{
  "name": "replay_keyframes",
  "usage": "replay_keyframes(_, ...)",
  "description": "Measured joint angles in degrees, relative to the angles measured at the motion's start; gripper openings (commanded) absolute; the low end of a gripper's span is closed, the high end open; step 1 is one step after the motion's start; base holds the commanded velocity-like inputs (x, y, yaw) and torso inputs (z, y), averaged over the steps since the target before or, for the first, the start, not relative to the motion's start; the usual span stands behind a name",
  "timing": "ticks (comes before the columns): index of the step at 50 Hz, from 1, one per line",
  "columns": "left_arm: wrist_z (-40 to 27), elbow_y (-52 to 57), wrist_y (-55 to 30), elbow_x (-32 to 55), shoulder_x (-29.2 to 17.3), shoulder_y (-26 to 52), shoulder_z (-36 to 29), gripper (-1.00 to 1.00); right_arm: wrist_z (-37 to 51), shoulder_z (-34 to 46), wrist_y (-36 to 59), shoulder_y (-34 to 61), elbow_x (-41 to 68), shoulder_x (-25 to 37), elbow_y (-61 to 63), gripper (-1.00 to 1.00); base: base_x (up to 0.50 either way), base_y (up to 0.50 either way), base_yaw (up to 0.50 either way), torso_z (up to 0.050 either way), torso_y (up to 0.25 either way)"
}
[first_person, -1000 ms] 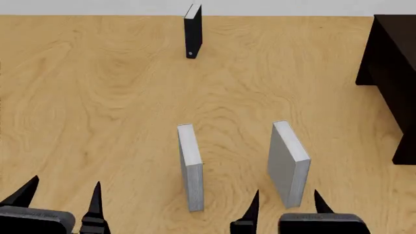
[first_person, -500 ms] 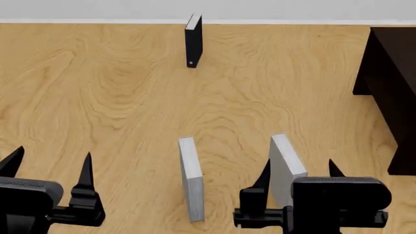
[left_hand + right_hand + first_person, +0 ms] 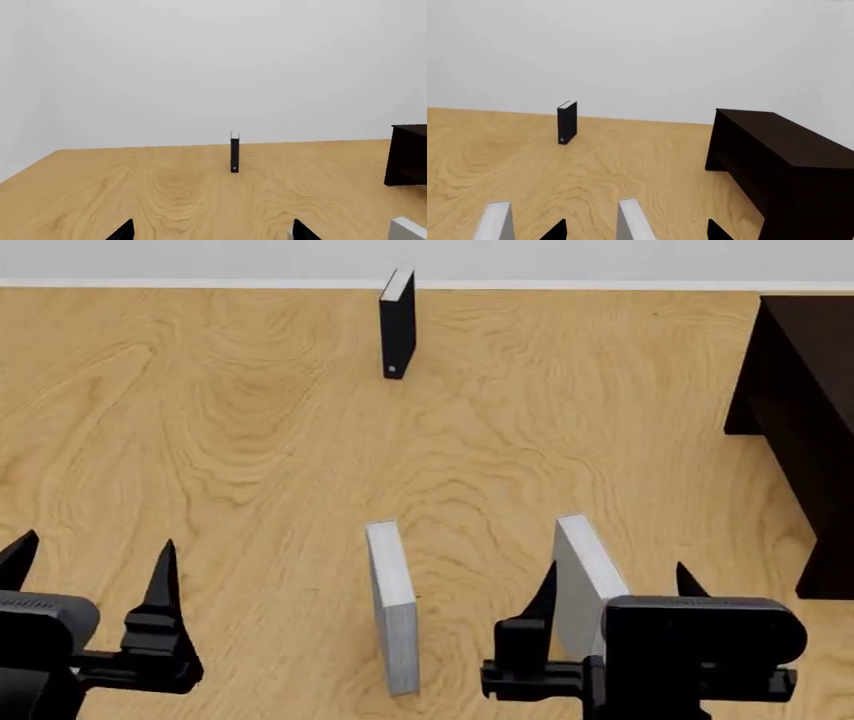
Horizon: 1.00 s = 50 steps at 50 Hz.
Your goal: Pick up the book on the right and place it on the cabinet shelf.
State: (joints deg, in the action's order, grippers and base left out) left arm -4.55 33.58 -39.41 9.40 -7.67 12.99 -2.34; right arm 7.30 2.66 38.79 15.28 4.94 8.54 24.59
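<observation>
The thick light grey book (image 3: 585, 575) stands upright on the wooden table, right of centre; its top also shows in the right wrist view (image 3: 635, 220). My right gripper (image 3: 614, 590) is open, its fingers still short of the book and above it, not touching it. The book, still beyond the fingertips, shows in the right wrist view (image 3: 635, 231). The dark cabinet shelf (image 3: 801, 420) stands at the right edge and shows in the right wrist view (image 3: 787, 165). My left gripper (image 3: 91, 565) is open and empty at the lower left; in its own view (image 3: 212, 231) only the fingertips show.
A thinner grey book (image 3: 390, 605) stands upright left of the thick one, also in the right wrist view (image 3: 494, 220). A black book with a white dot (image 3: 396, 325) stands at the table's far edge. The wooden table (image 3: 240, 440) spreads wide on the left.
The head view first tilted up. My right gripper moved forward toward the thick grey book. My left gripper shifted slightly left.
</observation>
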Motion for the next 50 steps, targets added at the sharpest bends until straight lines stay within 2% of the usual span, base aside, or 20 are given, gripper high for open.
replay_keyframes(17,0.4,-3.1,0.7,11.6,0.4,3.1,20.1,1.00,0.5,-0.1,-2.5,-1.6,0.8,0.6,-0.1,1.00,0.00,0.00,0.00,0.000,0.000)
replay_keyframes(27,-3.7,-3.8,3.4,19.7,3.3,5.8,34.4,1.00,0.9,-0.9,-2.8,-1.9,1.5,1.0,0.0,1.00,0.00,0.00,0.00,0.000,0.000)
replay_keyframes(34,-9.1,-2.4,6.6,24.2,5.1,6.7,42.8,1.00,1.1,-1.3,-2.8,-1.9,2.1,1.2,0.0,1.00,0.00,0.00,0.00,0.000,0.000)
replay_keyframes(41,-14.4,-1.1,10.3,25.9,5.8,6.4,47.3,1.00,1.4,-1.6,-2.2,-1.9,2.6,1.4,0.5,1.00,0.00,0.00,0.00,0.000,0.000)
replay_keyframes(50,-18.0,-0.3,12.9,27.2,5.6,5.5,48.8,1.00,1.9,-1.8,-0.8,-1.9,3.2,1.9,2.1,1.00,0.00,0.00,0.00,0.000,0.000)
